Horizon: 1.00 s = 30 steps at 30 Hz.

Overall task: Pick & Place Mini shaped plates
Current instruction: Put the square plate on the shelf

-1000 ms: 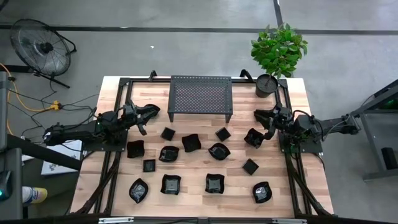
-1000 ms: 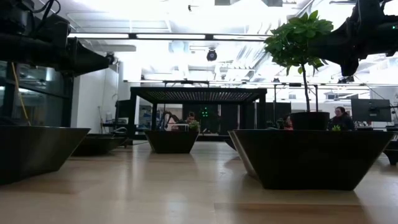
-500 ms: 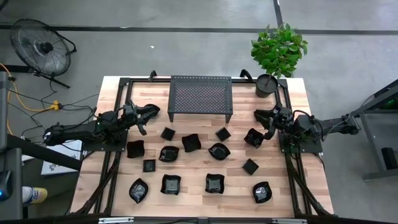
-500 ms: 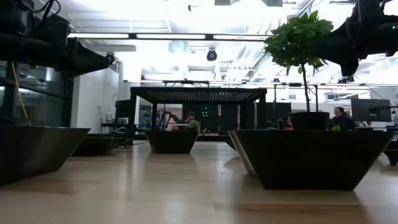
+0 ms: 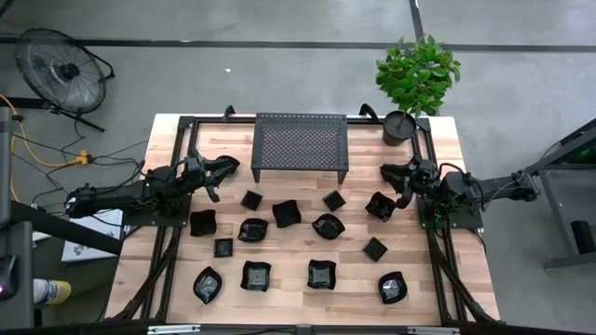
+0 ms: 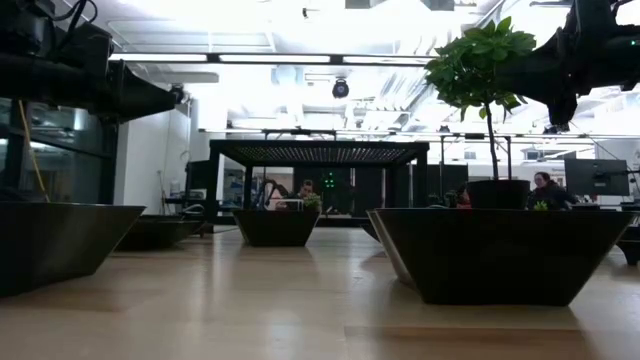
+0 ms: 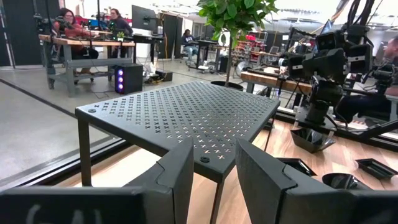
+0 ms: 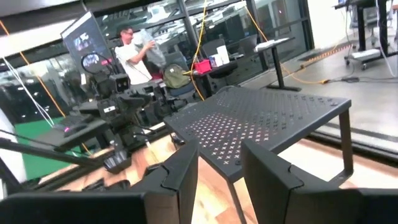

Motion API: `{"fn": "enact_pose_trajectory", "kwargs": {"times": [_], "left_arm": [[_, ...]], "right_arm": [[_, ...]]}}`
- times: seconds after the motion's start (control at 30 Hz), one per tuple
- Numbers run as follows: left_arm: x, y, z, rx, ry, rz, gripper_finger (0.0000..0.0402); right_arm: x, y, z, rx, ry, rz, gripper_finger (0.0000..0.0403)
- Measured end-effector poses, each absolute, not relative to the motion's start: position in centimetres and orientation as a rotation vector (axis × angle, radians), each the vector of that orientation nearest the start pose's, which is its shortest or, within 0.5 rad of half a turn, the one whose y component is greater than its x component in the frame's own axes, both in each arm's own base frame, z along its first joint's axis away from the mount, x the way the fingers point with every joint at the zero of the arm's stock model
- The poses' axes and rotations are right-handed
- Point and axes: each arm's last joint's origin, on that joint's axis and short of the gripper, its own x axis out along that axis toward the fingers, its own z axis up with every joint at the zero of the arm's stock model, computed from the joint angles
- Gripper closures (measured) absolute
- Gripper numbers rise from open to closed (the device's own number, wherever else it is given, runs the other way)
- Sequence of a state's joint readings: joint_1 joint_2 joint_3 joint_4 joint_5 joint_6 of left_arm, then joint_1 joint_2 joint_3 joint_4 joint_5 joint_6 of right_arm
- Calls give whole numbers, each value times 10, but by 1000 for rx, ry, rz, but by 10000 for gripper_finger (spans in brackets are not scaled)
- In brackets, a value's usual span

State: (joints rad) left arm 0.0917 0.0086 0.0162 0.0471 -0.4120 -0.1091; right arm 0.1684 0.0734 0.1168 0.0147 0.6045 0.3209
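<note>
On the light wooden table (image 5: 130, 251), more than a dozen small glossy black shaped plates (image 5: 320, 274) lie scattered, four nearest the front edge. Behind them stands one black perforated metal rack (image 5: 301, 144), one potted green plant (image 5: 417, 74) beside it. Left gripper (image 5: 227, 168) and right gripper (image 5: 391, 174) flank the rack, fingers parted, grasping nothing.

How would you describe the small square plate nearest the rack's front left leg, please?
Start at the black perforated rack at the table's far edge. Just in front of its front left leg lies a small square plate, set like a diamond. It is smaller than the wavy-edged plate beside it.
</note>
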Motion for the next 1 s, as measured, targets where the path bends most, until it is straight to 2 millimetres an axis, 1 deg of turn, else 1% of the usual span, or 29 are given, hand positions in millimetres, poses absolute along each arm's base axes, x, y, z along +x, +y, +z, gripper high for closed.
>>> {"fn": "enact_pose_trajectory", "kwargs": {"times": [0.17,0.27,0.33,0.43,0.7,0.87,1.0], "left_arm": [[93,20,173,-115,-82,500,284],[93,20,173,-115,-82,500,284],[93,20,173,-115,-82,500,284],[93,20,173,-116,-82,500,284],[93,20,173,-115,-82,500,284],[93,20,173,-115,-82,500,284],[93,20,173,-115,-82,500,284]], "right_arm": [[91,-1,200,250,-120,-430,286],[91,-2,203,245,-143,-461,286],[89,-3,209,242,-137,-500,286],[85,-5,227,242,-121,-560,286],[77,-11,276,314,52,-840,286],[76,-12,300,397,178,-919,286],[78,-15,314,495,286,-969,286]]}}
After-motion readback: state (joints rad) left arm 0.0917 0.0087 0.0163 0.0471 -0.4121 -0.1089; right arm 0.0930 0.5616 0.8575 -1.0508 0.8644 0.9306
